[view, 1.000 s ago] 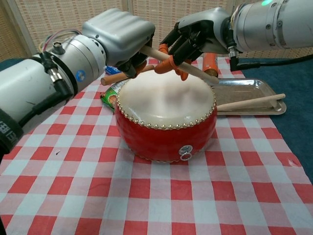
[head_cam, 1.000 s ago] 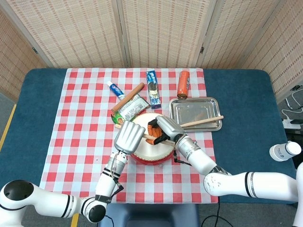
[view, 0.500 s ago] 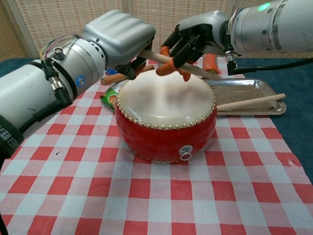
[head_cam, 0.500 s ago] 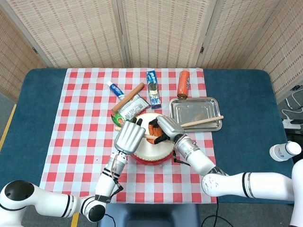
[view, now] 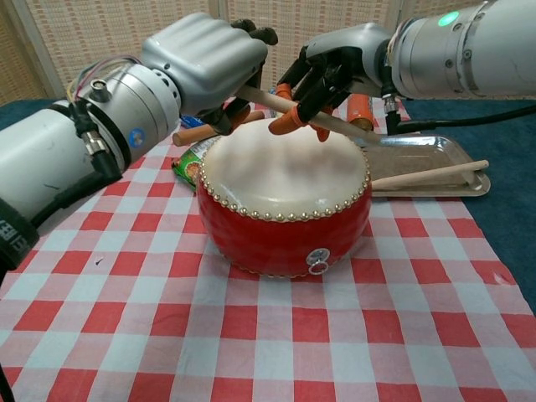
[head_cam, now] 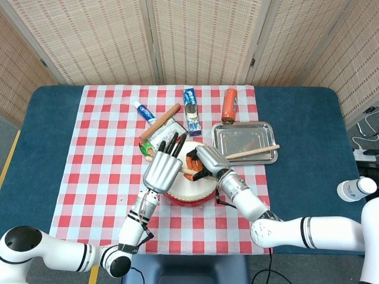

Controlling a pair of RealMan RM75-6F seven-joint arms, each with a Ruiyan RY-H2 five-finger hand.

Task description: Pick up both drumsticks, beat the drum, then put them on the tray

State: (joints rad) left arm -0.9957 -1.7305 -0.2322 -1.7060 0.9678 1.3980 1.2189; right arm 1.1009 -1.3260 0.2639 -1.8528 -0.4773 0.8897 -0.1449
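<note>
Wooden drumstick (view: 322, 121) sits crosswise above the skin of the red drum w/ cream head (view: 283, 201), clamped in the right hand (view: 322, 75), prob. a handover since the left hand (view: 209, 59) now has fingers spread apart, stick's near end just under its palm. Second wooden drumstick (head_cam: 253, 152) already lies across the rim of the shiny metal tray (head_cam: 230, 135), well apart from both hands, so this one likely goes there too.
</note>
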